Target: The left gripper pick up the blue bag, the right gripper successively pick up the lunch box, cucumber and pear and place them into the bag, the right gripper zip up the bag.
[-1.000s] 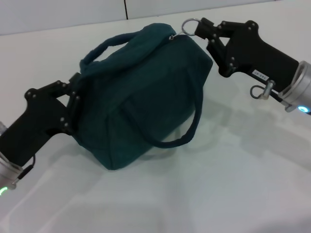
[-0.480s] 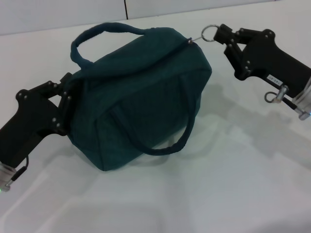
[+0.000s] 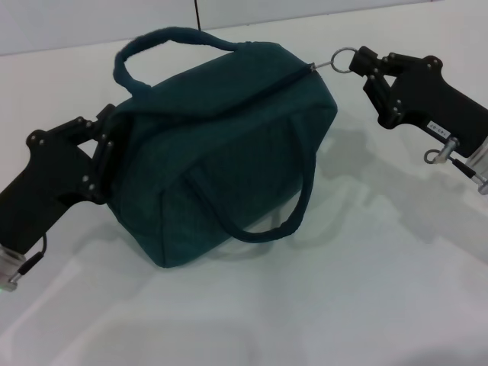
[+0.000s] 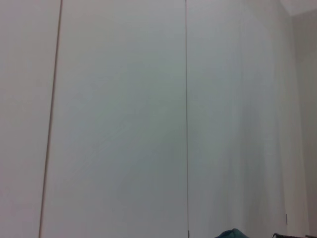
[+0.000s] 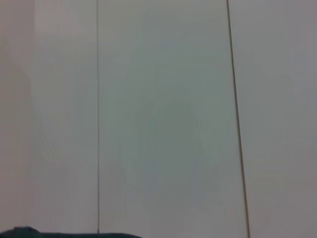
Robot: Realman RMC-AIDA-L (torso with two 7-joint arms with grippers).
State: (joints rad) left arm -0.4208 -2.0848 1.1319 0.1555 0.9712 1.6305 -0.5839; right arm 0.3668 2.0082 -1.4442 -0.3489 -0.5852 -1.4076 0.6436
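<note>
The left gripper (image 3: 107, 156), a black two-fingered claw on a black arm, is clamped on the fabric at the left end of the blue bag (image 3: 221, 145), a large dark teal-blue cloth handbag, its fingers pressed into the cloth just below the top edge. Across the bag, the right gripper (image 3: 364, 65), a black claw whose arm carries a small white label (image 3: 435, 126) with print too small to read, pinches the silver ring pull (image 3: 342, 59) of the zipper; the ring juts out from between its fingertips, and the pull is stretched out from the bag's upper right corner. The bag sits on the white table (image 3: 343, 290) between the two arms, its top closed along the zipper line, one rolled loop handle (image 3: 164, 42) arching above the far side and the other (image 3: 286, 210) drooping down the near face. The left wrist view catches only a sliver of teal cloth against pale wall panels
</note>
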